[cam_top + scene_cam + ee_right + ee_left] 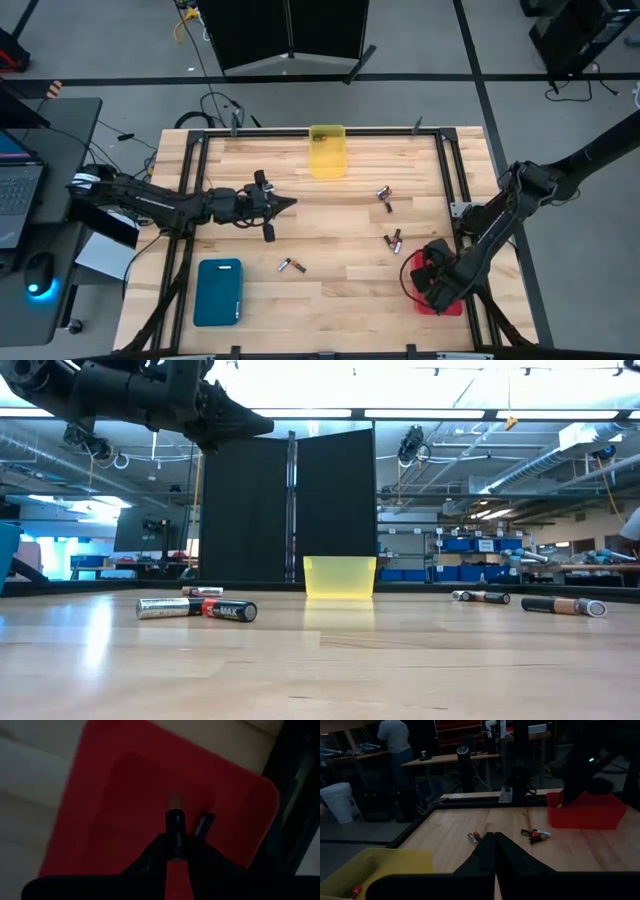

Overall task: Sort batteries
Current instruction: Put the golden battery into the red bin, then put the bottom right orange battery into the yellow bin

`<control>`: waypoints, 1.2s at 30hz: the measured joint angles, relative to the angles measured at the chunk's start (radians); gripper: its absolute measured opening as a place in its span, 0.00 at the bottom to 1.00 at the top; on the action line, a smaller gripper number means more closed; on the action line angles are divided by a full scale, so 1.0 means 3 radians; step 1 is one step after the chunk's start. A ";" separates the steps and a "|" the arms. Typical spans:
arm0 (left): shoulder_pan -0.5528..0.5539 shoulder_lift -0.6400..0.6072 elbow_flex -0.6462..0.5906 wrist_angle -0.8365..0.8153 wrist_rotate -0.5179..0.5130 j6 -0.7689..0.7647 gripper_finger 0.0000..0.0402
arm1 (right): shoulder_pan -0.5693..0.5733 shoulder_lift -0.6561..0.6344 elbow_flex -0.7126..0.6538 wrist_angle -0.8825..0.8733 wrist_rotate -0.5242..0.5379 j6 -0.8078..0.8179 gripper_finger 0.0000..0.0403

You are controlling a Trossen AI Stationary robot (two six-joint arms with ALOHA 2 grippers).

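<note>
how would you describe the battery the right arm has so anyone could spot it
Find the red tray at the table's right front corner. Above it, the right gripper jaws pinch a dark battery; a second battery lies loose in the tray.

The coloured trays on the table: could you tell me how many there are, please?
3. The yellow tray sits at the far edge, the blue tray at the near left, and the red tray at the near right under the right gripper.
</note>
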 joint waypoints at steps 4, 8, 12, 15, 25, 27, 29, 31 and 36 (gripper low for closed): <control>0.0000 0.0000 0.0001 -0.0003 0.0031 -0.0013 0.01 | -0.0038 0.0000 -0.0212 0.0258 0.0000 0.0010 0.15; 0.0000 -0.0001 0.0001 -0.0004 0.0035 -0.0013 0.01 | -0.0064 -0.0002 -0.0420 0.0555 0.0000 0.0009 0.15; -0.0001 -0.0001 0.0001 -0.0055 0.0036 -0.0016 0.01 | -0.0063 -0.0005 -0.0542 0.0716 -0.0015 0.0023 0.16; -0.0001 -0.0001 0.0001 -0.0123 0.0094 -0.0034 0.01 | -0.0064 -0.0004 -0.0572 0.0796 -0.0037 0.0011 0.18; -0.0001 -0.0001 0.0003 -0.0218 0.0255 -0.0188 0.01 | -0.0064 -0.0003 -0.0564 0.1001 -0.0257 -0.0155 0.27; -0.0001 -0.0001 0.0003 -0.0222 0.0282 -0.0190 0.01 | -0.0065 -0.0003 -0.0520 0.0963 -0.0338 -0.0220 0.29; -0.0001 -0.0001 0.0003 -0.0257 0.0284 -0.0190 0.01 | -0.0081 -0.0003 -0.0445 0.0894 -0.0405 -0.0300 0.32; -0.0001 -0.0001 0.0003 -0.0303 0.0284 -0.0190 0.01 | -0.0114 -0.0003 -0.0349 0.0791 -0.0470 -0.0434 0.34; -0.0001 -0.0001 0.0003 -0.0390 0.0284 -0.0192 0.01 | -0.0217 -0.0004 0.0037 0.0484 -0.0524 -0.0849 0.41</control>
